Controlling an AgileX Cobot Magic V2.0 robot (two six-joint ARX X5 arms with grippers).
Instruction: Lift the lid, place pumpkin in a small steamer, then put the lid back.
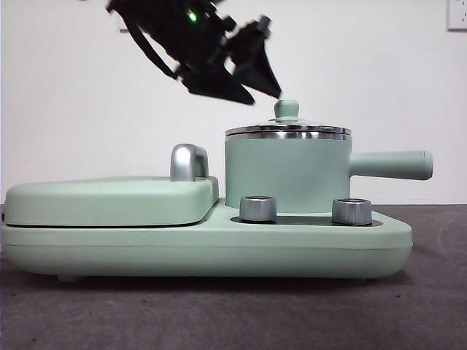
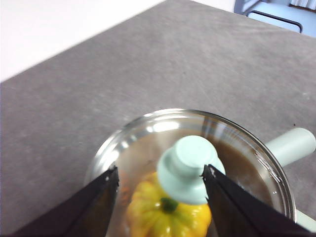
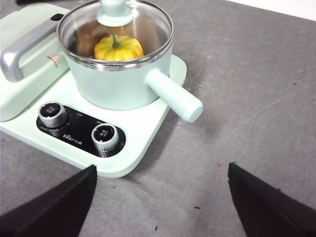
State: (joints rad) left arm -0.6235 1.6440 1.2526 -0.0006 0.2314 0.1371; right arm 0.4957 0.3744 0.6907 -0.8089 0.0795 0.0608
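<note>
The small steamer stands on the appliance base, its long handle pointing right. The glass lid sits on its rim, mint knob on top. The pumpkin lies inside the pot under the lid, and also shows in the left wrist view. My left gripper is open, hovering just above the lid with the knob beyond its fingertips and apart from them; in the front view it hangs up and left of the knob. My right gripper is open and empty, back from the pot over the table.
The wide mint appliance base carries two silver knobs in front of the pot. A flat mint griddle cover with a steel handle lies to the left. Grey table spreads around.
</note>
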